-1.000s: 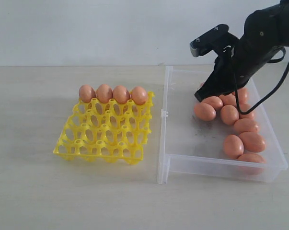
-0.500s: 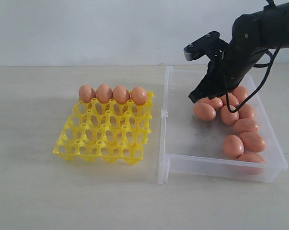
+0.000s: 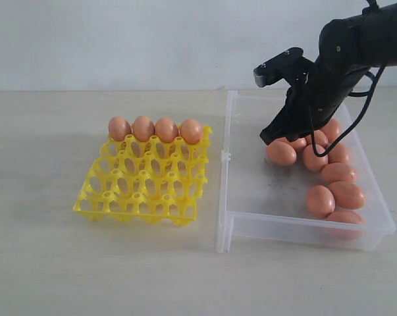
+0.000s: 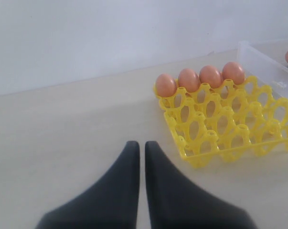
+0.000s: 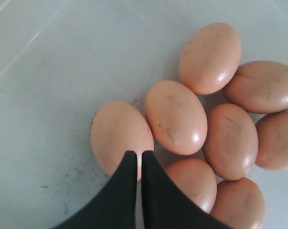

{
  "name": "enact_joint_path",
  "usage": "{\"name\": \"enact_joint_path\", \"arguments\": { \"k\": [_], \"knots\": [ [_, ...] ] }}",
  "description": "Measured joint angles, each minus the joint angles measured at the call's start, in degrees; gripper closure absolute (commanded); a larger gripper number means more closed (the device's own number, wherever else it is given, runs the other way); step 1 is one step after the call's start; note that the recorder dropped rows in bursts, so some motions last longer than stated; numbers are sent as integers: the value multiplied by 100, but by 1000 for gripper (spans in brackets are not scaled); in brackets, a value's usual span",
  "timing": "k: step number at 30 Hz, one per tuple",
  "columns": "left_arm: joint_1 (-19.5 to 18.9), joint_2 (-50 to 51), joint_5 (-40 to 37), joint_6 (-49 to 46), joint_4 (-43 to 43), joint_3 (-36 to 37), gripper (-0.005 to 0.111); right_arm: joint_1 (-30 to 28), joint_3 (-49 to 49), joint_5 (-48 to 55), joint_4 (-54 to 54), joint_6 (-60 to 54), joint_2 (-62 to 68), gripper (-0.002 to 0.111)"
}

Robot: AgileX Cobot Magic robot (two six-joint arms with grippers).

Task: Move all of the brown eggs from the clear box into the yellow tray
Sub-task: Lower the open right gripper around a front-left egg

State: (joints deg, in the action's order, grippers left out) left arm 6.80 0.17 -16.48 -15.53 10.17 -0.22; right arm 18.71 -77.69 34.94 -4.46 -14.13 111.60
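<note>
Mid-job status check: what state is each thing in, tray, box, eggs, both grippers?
yellow tray: one edge row filled, four brown eggs; other cups empty.
clear box: open-topped, more eggs loose inside.
left gripper: shut, empty.
right gripper: shut, empty, over the box's eggs.

No readable text or labels anywhere.

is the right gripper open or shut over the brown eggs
Shut: the black fingers of the right gripper nearly touch, only a thin slit between them, nothing gripped, tips over one smooth orange-brown egg.
</note>
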Motion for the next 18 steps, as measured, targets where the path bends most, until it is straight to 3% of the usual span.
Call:
{"name": "enact_joint_path", "arguments": {
  "k": [18],
  "knots": [
    [0, 0, 0, 0, 0, 0, 103, 0, 0, 21, 201, 27, 0, 108]
  ]
}}
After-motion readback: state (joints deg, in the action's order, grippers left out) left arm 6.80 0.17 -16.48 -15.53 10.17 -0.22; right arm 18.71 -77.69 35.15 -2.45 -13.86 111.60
